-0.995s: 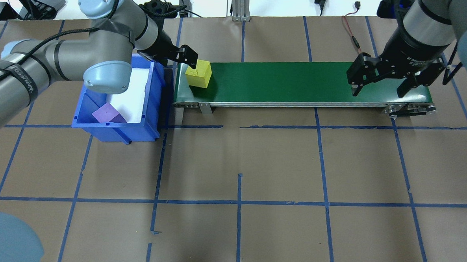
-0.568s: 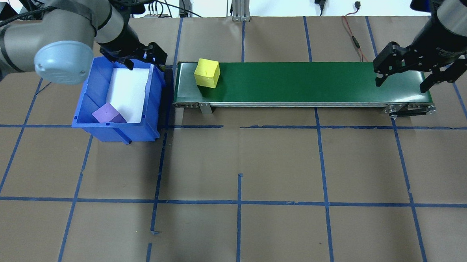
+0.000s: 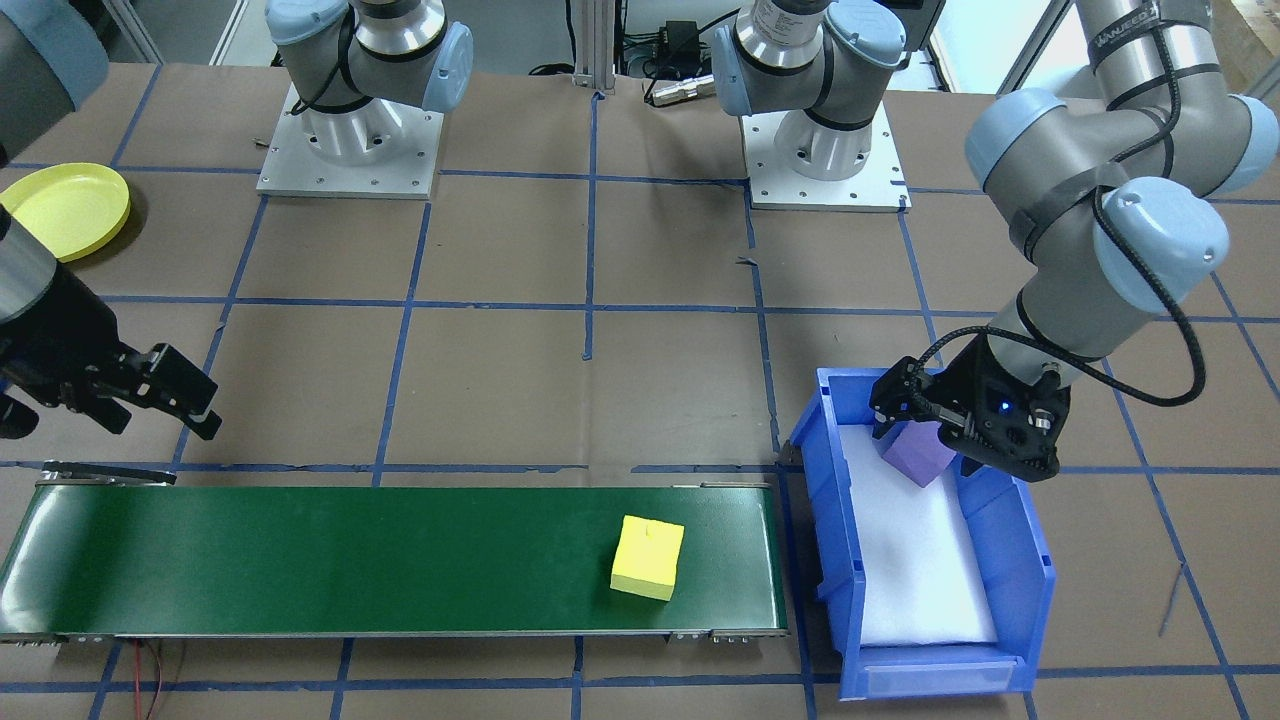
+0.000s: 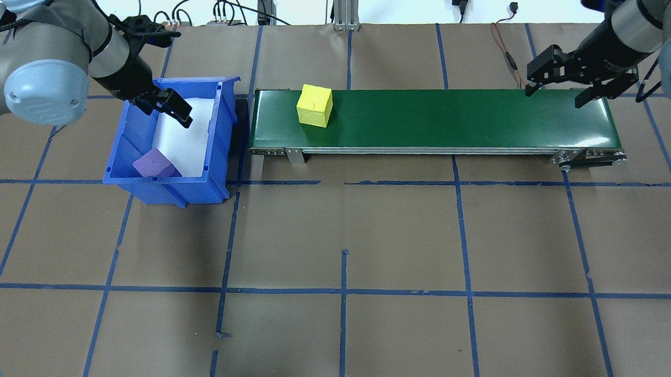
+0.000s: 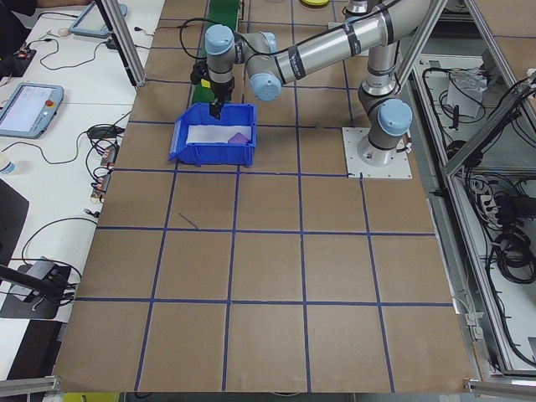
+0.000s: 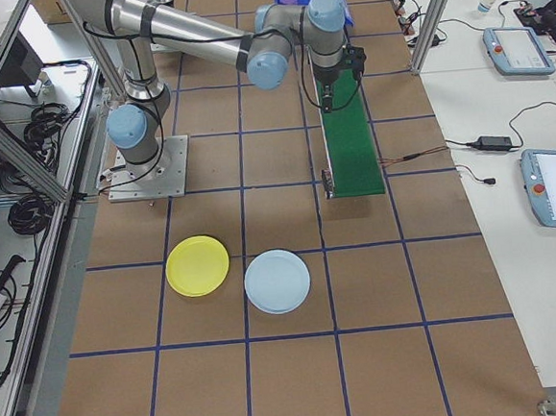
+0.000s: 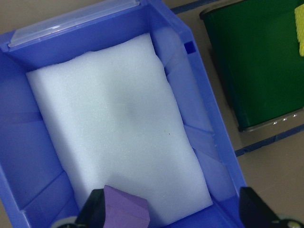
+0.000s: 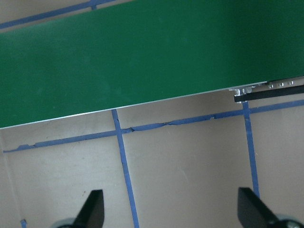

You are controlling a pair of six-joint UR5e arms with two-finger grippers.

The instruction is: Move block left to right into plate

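Yellow foam cube (image 4: 314,105) on long green conveyor belt (image 4: 457,120) near its bin end, left gripper (image 4: 169,106) jaws apart over blue plastic bin (image 4: 224,144) beside belt, right gripper (image 4: 556,85) jaws apart at belt's far end

glossy blue plastic bin (image 7: 199,104) lined with matt white foam (image 7: 114,123) — smooth green belt (image 4: 457,117), brown paper tabletop (image 4: 367,241).

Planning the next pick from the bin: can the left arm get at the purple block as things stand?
Probably yes. The left pincer hangs open over the blue bin, whose top is uncovered, and the purple block lies bare on the white foam with nothing on top of it.
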